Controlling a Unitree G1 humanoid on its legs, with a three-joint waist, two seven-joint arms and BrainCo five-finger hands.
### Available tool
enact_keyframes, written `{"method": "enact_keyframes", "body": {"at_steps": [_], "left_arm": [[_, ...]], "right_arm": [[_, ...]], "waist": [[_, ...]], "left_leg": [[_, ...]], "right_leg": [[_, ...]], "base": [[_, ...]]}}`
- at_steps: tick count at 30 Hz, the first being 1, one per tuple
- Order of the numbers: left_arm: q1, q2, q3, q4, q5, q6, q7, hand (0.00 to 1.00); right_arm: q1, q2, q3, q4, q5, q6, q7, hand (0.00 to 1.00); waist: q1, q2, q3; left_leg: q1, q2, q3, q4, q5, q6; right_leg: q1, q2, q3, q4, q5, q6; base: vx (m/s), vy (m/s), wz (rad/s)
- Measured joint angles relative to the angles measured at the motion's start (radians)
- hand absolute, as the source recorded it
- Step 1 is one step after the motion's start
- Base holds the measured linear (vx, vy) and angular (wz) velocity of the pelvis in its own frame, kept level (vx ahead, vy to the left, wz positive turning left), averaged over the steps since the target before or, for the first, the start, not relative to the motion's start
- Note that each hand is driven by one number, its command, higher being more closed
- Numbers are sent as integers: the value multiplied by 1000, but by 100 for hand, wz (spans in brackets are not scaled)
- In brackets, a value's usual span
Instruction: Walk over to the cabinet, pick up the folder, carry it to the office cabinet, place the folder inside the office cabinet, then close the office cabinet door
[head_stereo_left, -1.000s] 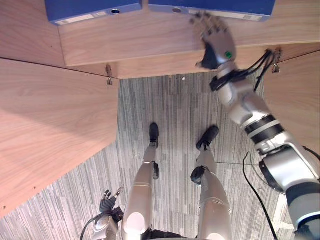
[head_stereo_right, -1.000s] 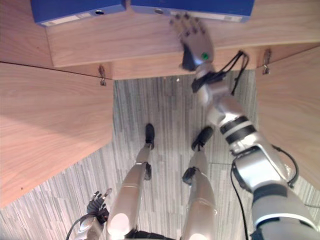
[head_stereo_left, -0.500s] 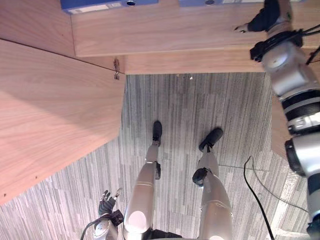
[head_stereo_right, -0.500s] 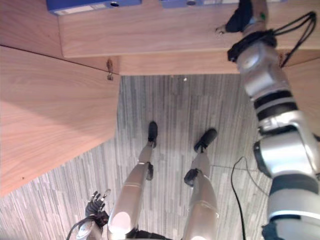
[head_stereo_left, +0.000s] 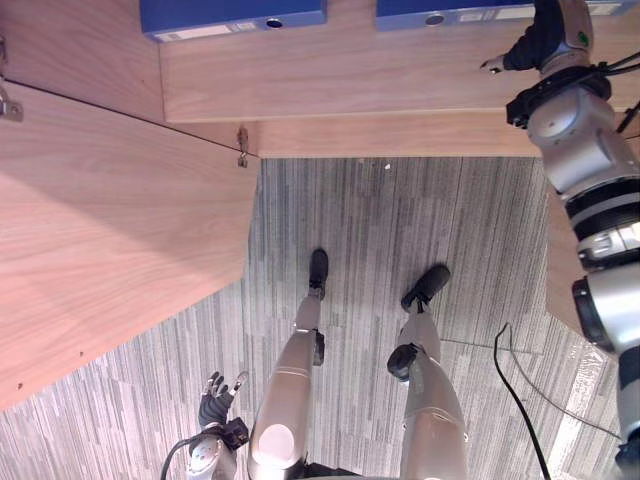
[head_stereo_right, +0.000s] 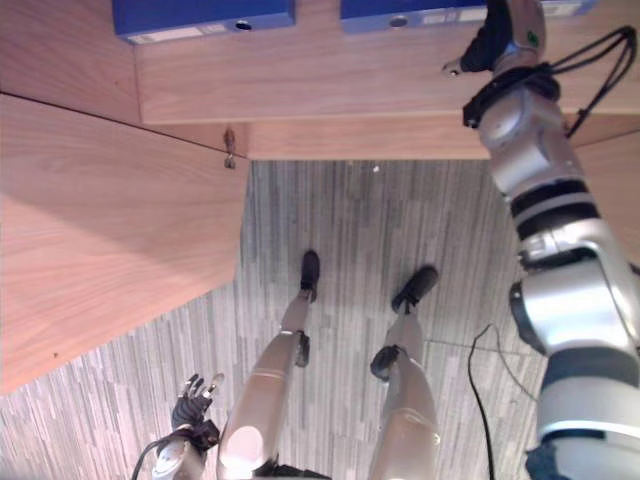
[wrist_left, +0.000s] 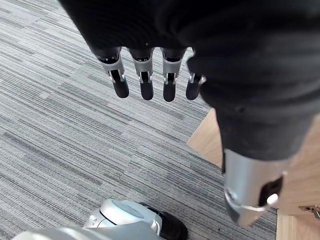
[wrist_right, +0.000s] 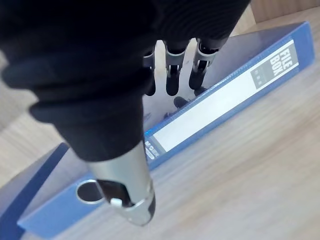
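Fingers (wrist_right: 201, 70) straight, uncurled: our right hand (head_stereo_left: 548, 35) is now past the shelf (head_stereo_left: 350, 70) edge, over the right folder (wrist_right: 220, 100); we pull back next.

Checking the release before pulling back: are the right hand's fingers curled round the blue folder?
No, the right hand holds its fingers straight out over the blue folder, not curled round it.

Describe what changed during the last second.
The right hand moved from the shelf edge rightward and forward over the right blue folder; its fingers are straight above the cover, holding nothing. The left hand still hangs open; this folder slid to the right, the left blue folder stayed.
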Motion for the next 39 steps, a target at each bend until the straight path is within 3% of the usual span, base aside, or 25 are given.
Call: {"method": "enact_keyframes", "body": {"at_steps": [4, 7, 9, 12, 17, 23, 27, 29, 30, 32, 35, 39], "left_arm": [[-48, -18, 44, 28, 0, 1, 22, 0], [-59, -18, 52, 32, 0, 2, 28, 0], [-51, -16, 54, 32, -17, 3, 12, 0], [-29, 0, 52, 32, -32, 11, -10, 0], [12, 23, 55, 35, -30, 26, -47, 0], [38, 21, 97, 44, -34, 48, -63, 0], [31, 21, 133, 61, -32, 61, -62, 0], [27, 40, 161, 124, -10, 76, -60, 0], [23, 42, 172, 144, 3, 81, -59, 0], [12, 54, 227, 207, 55, 102, -43, 0], [1, 60, 267, 257, 122, 119, -29, 0], [55, 57, 320, 234, 210, 151, -59, 0]], "right_arm": [[46, 85, -86, -194, -6, 48, -53, 0], [105, 172, -97, -402, -105, 71, -99, 0], [179, 235, -110, -527, -204, 69, -127, 0], [247, 328, -114, -577, -305, 71, -136, 0], [325, 350, -73, -579, -397, 68, -125, 0], [573, 480, 38, -552, -452, 30, -23, 0], [819, 591, 38, -493, -401, 29, 40, 0], [957, 685, 41, -357, -336, 22, 88, 0], [983, 705, 34, -314, -322, 17, 97, 0], [1044, 770, -49, -128, -251, 15, 120, 0], [1063, 788, -226, 56, -115, 18, 116, 0], [1122, 779, -454, 196, 46, 20, 116, 0]], "waist": [[-24, 0, 0], [-39, -5, -1], [-43, -6, -1], [-61, -8, 0], [-74, -25, 10], [-104, -46, 12], [-116, -83, 1], [-125, -137, -35], [-130, -151, -51], [-133, -208, -106], [-139, -224, -139], [-151, -211, -223]], "left_leg": [[19, 0, 6, 0, 0, 0], [52, 0, 17, 27, -20, 4], [51, 0, 32, 126, -83, 9], [39, 7, 48, 216, -141, 18], [36, 30, 57, 301, -186, 14], [103, 112, 91, 520, -332, 13], [190, 127, 106, 565, -391, 13], [278, 120, 125, 541, -402, 12], [294, 116, 126, 530, -402, 12], [354, 83, 129, 479, -402, 12], [426, 68, 150, 440, -400, 15], [526, 70, 206, 363, -364, 15]], "right_leg": [[17, 2, 3, -5, 5, 0], [53, 0, 18, -2, 4, 1], [76, -3, 42, 13, -11, 13], [83, -6, 66, 44, -21, 16], [92, 3, 83, 76, -30, 20], [197, 51, 131, 133, -58, 16], [290, 64, 145, 138, -77, 30], [372, 64, 161, 101, -76, 32], [391, 64, 161, 82, -73, 36], [444, 52, 162, 22, -67, 45], [497, 27, 102, 5, -72, 46], [531, -45, -104, 87, -164, 52]], "base": [[39, 31, -3], [33, 27, -13], [9, 17, -25], [4, 51, -24], [36, 38, -17], [76, 96, -45], [56, 125, -17], [61, 130, -13], [55, 95, -6], [58, 93, -13], [67, 81, -18], [160, 71, -27]]}}
